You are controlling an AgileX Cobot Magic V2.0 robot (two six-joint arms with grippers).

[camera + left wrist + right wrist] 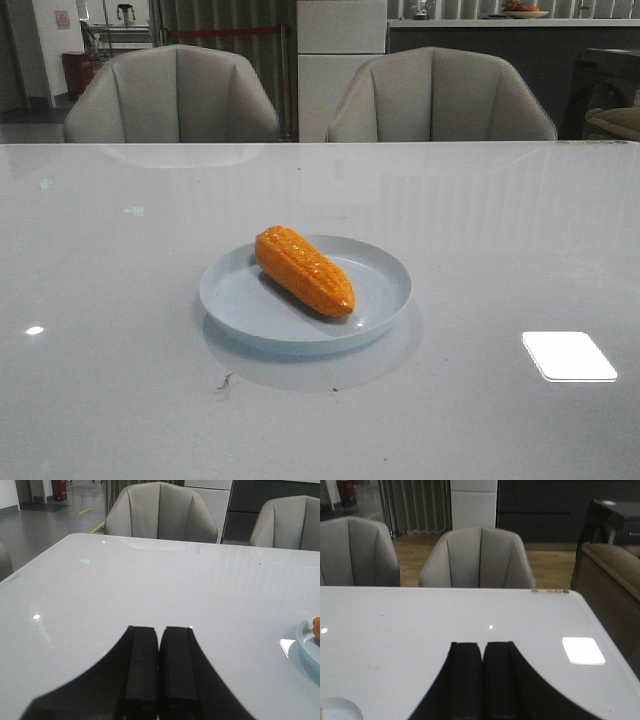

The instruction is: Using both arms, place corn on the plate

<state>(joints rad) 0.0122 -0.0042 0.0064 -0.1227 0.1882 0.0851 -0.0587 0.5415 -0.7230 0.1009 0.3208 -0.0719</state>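
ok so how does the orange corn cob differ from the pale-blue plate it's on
The orange-yellow corn cob is long, tapered and bumpy with kernels; the round pale-blue plate is shallow, smooth and plain. The cob lies diagonally and is shorter than the plate is wide. Both sit mid-table, untouched by either gripper.

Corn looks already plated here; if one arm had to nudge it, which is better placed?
Marginally the left: its shut gripper view shows the plate and corn; the right gripper sees only the plate's edge.

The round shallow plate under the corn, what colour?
Pale blue plate, plain; clearest in the front view.
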